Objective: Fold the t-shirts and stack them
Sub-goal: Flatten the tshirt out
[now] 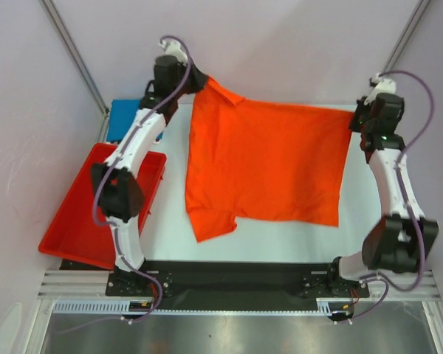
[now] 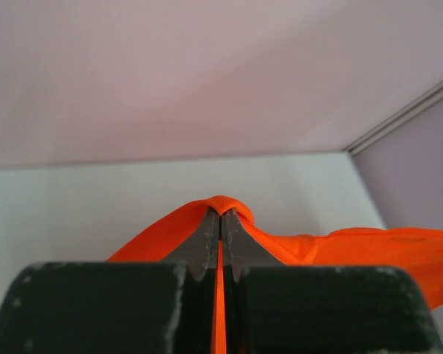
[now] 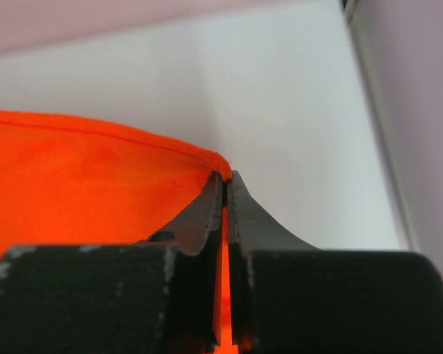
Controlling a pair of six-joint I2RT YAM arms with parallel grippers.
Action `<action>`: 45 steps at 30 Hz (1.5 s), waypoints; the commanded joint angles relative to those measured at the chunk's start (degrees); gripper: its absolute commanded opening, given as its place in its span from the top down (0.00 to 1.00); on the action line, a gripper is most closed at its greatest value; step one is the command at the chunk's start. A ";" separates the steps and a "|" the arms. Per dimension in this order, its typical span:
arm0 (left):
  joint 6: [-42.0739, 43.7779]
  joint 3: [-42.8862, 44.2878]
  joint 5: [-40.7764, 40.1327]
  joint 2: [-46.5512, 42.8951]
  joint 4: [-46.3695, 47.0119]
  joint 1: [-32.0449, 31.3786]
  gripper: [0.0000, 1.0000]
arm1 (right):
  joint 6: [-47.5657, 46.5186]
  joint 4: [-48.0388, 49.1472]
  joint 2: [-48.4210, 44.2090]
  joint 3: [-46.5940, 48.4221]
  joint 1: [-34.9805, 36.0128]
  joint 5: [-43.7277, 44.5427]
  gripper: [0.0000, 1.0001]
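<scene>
The orange t-shirt (image 1: pixel 266 162) hangs spread over the white table (image 1: pixel 280 240), stretched between both grippers at the far side. One sleeve droops toward the front left. My left gripper (image 1: pixel 203 80) is shut on the shirt's far left corner. In the left wrist view the cloth (image 2: pixel 354 247) wraps over the closed tips (image 2: pixel 221 212). My right gripper (image 1: pixel 354 118) is shut on the far right corner. In the right wrist view the hem (image 3: pixel 81 177) runs into the closed tips (image 3: pixel 227 175). A blue t-shirt (image 1: pixel 124 118) lies at the far left, partly hidden by the left arm.
A red plastic tray (image 1: pixel 66 214) sits left of the table, beside the left arm. Metal frame posts rise at the back left (image 1: pixel 74 51) and back right (image 1: pixel 410 29). Pale walls enclose the space.
</scene>
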 commanded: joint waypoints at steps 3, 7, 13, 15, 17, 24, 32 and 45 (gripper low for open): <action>2.09 -1.38 -3.29 -22.62 3.01 -0.03 1.00 | 0.14 -2.22 -19.62 5.29 2.51 1.87 1.00; 3.59 -8.14 -4.34 -38.76 5.20 -0.04 1.00 | 0.67 -3.29 -31.64 6.00 4.79 1.78 1.00; 6.49 -17.55 -7.24 -57.86 8.20 -0.04 1.00 | 1.81 -0.92 -45.54 5.56 5.50 -0.50 1.00; 7.63 -17.03 -7.07 -61.74 7.76 -0.04 1.00 | 3.21 0.75 -49.60 5.29 5.41 -0.16 1.00; 8.34 -15.89 -6.80 -62.98 6.88 -0.04 1.00 | 4.01 1.98 -50.92 5.99 5.41 -0.59 1.00; 7.37 -14.04 -5.32 -59.30 6.53 -0.04 1.00 | 5.42 1.55 -46.37 6.61 5.06 -1.12 1.00; 7.81 -22.39 -4.08 -41.06 13.82 0.05 1.00 | 1.04 14.52 -31.02 -11.30 4.97 -1.12 1.00; 0.17 -8.55 1.63 13.46 24.03 -0.12 1.00 | -4.51 28.02 15.74 -10.21 -3.37 4.24 1.00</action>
